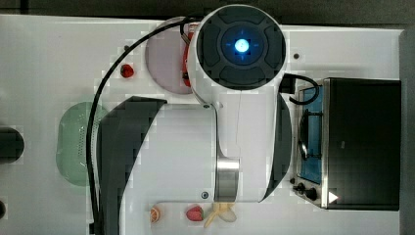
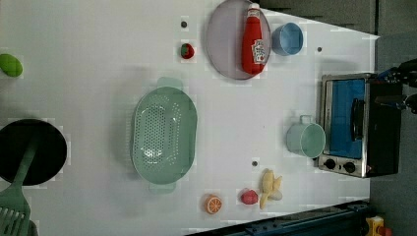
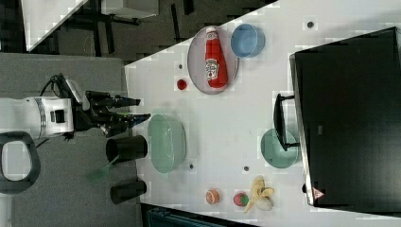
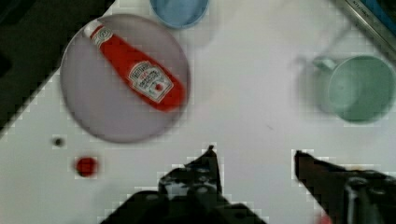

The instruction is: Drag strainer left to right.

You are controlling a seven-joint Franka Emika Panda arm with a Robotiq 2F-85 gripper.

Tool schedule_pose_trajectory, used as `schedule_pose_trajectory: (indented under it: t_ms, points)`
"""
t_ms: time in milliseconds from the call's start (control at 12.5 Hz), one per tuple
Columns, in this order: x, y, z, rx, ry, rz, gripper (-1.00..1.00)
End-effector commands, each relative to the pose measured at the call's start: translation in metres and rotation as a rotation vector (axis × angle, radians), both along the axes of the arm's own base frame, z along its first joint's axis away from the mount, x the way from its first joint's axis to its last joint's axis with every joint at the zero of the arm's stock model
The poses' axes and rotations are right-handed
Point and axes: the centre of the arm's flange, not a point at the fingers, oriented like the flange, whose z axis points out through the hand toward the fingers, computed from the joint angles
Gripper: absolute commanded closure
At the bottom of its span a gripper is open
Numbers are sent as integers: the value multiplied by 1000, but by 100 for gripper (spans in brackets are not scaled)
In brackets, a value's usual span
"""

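Pincer spread, empty, held high over the middle of the worktop, well away from the strainer; strainer lies flat, long side facing the pincer; judged: approach not finished, drag not begun.

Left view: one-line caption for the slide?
Mint-green strainer lying untouched mid-table, between the black pan and the teal mug beside the toaster oven.

White arm with dark joints, black cable, black hand.
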Motion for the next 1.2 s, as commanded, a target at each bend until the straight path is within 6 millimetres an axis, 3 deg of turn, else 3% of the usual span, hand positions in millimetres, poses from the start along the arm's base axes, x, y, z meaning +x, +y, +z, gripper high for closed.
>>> schedule_pose_trajectory:
  t_ms: [80,240,400,880,1200]
  points:
    - [-150,-5,86,-15,-22,-149,-60]
    - [-150,2,85,-15,-19,-137,-99]
    - [-147,30,80,-34,-10,-82,-100]
    - [-139,180,42,-121,-45,170,-100]
    - [-136,264,-31,-134,-4,83,-100]
